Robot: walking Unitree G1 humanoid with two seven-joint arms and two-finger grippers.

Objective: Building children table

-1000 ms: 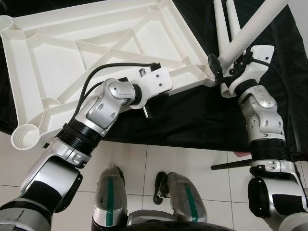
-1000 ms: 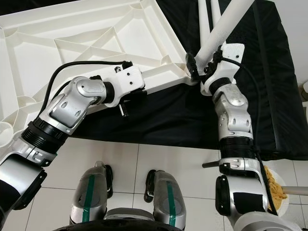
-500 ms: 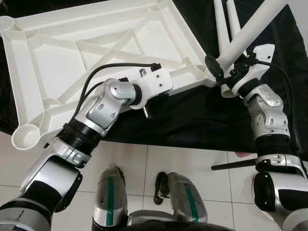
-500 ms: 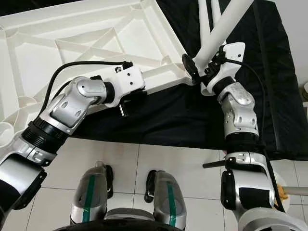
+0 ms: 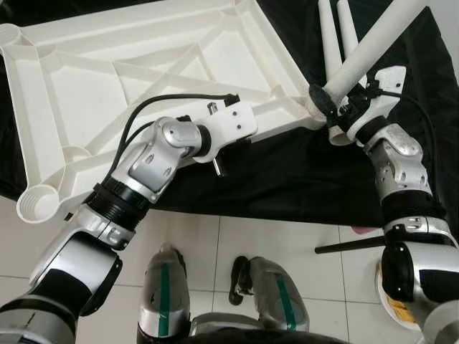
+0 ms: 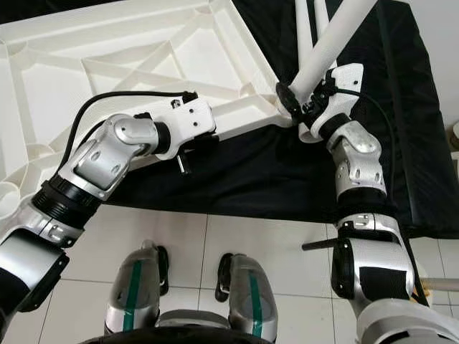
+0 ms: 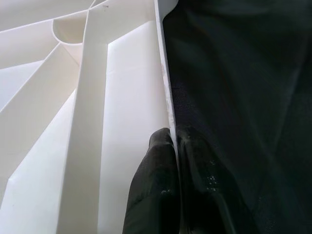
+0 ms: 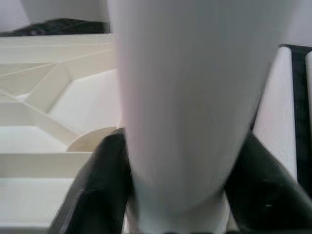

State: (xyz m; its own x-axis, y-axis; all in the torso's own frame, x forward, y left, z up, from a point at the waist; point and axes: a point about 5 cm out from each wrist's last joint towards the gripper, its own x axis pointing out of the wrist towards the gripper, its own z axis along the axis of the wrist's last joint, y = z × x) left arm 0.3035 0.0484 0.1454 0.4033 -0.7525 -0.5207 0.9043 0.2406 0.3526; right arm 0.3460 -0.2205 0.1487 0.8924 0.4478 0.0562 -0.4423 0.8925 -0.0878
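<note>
Status: early, no leg seated as far as I can see. The white ribbed plastic tabletop point(image 5: 143, 79) lies upside down on the black cloth point(image 5: 287, 179), ribs and round corner sockets facing up; the near-left socket point(image 5: 36, 204) is empty. Left hand point(image 7: 168, 195) has its fingers pinched narrow on the tabletop's near edge, steadying it. Right hand point(image 5: 337, 107) is clamped around the lower end of a white tapered plastic leg point(image 5: 366, 50), held upright with its end at the near-right corner socket; can't tell if it's started into the socket. Two more white legs point(image 5: 337, 36) lie on the cloth behind. Left to do, my read: seat this leg, then the others, then flip the table.
</note>
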